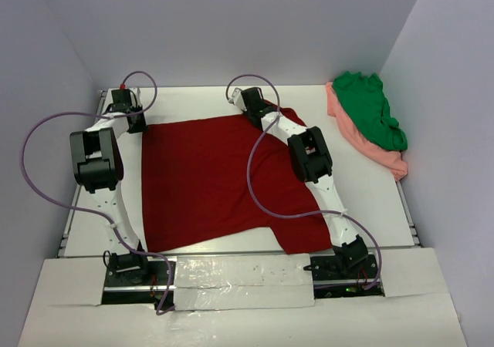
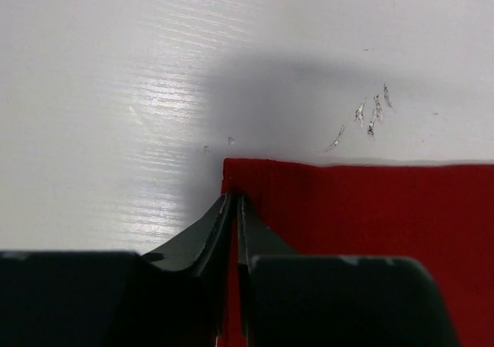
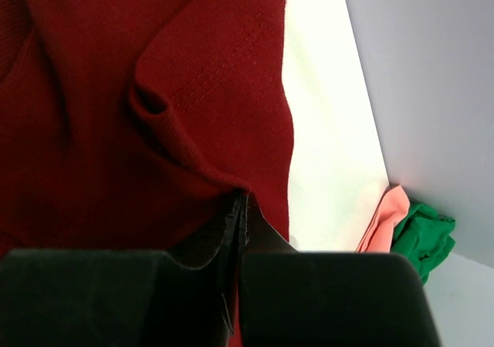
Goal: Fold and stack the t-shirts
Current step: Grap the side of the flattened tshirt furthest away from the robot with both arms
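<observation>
Grips dark red t-shirt (image 1: 208, 177) in left jaws and right jaws, both clamped; shows salmon pink t-shirt (image 1: 384, 159) mostly hidden beneath green t-shirt (image 1: 370, 108).

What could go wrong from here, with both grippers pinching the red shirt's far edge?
1. The left gripper is shut on only the very corner of the dark red shirt. That thin bite may slip once it pulls.
2. The right gripper pinches wrinkled, bunched cloth near the sleeve, so the fold could well come out crooked or drag extra layers along.
</observation>
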`<state>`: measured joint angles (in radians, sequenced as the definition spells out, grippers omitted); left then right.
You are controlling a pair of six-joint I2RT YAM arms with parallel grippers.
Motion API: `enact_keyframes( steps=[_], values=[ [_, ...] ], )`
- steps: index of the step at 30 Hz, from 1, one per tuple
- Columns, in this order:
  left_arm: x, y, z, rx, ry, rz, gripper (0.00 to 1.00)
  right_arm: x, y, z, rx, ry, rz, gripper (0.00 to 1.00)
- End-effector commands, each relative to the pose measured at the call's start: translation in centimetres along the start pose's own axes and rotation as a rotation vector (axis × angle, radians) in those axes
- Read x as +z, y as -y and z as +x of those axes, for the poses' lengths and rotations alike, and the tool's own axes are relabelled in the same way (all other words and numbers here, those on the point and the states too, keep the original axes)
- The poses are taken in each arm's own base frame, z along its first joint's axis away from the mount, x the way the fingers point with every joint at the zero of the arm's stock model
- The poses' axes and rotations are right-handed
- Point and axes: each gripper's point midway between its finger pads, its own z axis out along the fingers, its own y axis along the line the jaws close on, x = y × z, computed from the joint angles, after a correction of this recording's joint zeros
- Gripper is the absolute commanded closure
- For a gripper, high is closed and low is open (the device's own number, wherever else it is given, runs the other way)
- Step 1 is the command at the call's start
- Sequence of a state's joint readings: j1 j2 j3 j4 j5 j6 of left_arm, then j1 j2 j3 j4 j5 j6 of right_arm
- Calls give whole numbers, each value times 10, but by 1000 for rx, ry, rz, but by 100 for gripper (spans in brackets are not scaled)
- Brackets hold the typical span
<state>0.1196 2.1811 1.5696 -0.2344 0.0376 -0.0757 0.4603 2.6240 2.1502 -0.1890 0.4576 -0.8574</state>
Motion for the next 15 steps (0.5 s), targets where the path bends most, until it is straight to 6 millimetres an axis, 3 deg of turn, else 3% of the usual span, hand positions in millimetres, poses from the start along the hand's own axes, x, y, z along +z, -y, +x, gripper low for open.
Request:
enact_keyframes(
  steps=[1, 4, 10, 15],
  values=[
    [6, 5, -6, -6, 23, 14, 83, -17, 22, -11, 35, 33, 9, 100],
    [10, 3, -3, -2, 6, 9, 84, -19, 23, -13, 38, 36, 9, 100],
    [8, 4, -5, -4, 21, 13, 98, -22, 22, -15, 39, 41, 4, 100],
    [-6, 8, -20, -7, 84, 22, 100, -24, 23, -15, 36, 41, 7, 100]
  ],
)
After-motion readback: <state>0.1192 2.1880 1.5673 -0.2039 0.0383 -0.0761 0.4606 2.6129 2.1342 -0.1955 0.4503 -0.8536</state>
